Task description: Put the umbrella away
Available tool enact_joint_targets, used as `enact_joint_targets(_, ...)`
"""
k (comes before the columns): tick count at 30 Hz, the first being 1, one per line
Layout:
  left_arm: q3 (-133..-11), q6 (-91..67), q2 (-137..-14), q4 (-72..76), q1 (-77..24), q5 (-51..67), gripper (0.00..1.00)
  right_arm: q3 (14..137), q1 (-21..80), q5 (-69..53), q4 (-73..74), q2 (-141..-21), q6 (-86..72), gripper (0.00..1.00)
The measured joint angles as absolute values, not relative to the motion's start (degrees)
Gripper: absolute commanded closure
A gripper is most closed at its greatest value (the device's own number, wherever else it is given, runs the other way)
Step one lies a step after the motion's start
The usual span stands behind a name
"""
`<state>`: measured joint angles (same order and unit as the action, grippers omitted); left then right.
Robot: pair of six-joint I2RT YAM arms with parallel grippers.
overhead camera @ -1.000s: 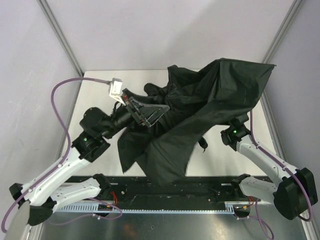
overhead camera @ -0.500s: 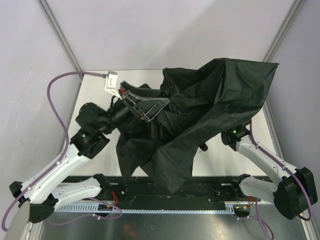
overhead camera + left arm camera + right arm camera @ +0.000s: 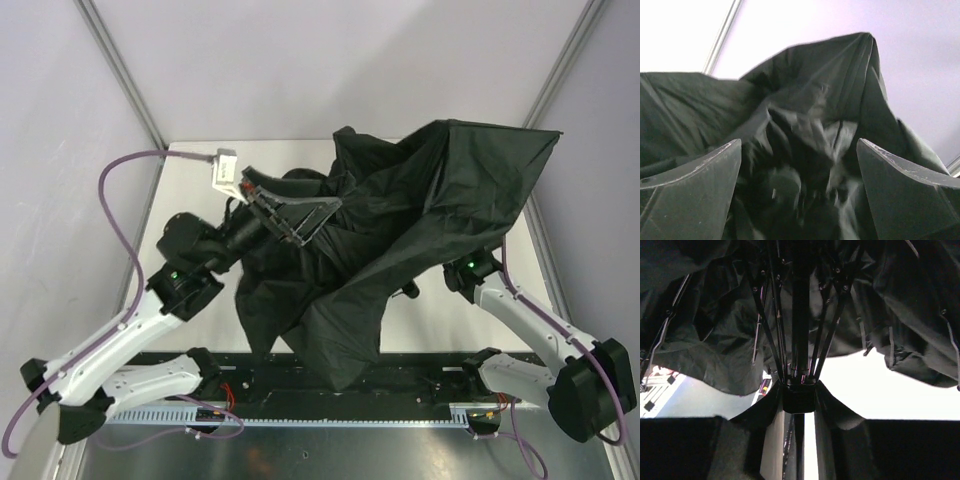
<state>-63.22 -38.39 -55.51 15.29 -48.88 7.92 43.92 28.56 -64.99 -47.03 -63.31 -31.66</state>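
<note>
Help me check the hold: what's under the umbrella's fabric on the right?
Under the umbrella, thin ribs meet the shaft, which the right gripper clamps. From above, the umbrella covers that gripper completely.

The left gripper's (image 3: 799, 145) jaws spread wider (fully now); the umbrella (image 3: 440, 190) seems nudged rightward.

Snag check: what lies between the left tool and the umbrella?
Nothing else: the left wrist view shows only umbrella fabric between the fingers of the open left tool.
</note>
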Motion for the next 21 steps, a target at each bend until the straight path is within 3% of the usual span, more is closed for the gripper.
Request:
enact_joint_targets(10, -53.78, -38.46, -39.42, 9.34, -50.11, -1.72, 0.01, 43.92, 25.91, -60.27, -49.01, -61.25, -33.3, 1.0)
enact_joint_targets(21, -55.33, -41.36, -52.69, 13.13, -51.07, 3.88, 0.01, 43.92, 26.92, -59.35, -49.78, -61.43, -34.35, 1.0)
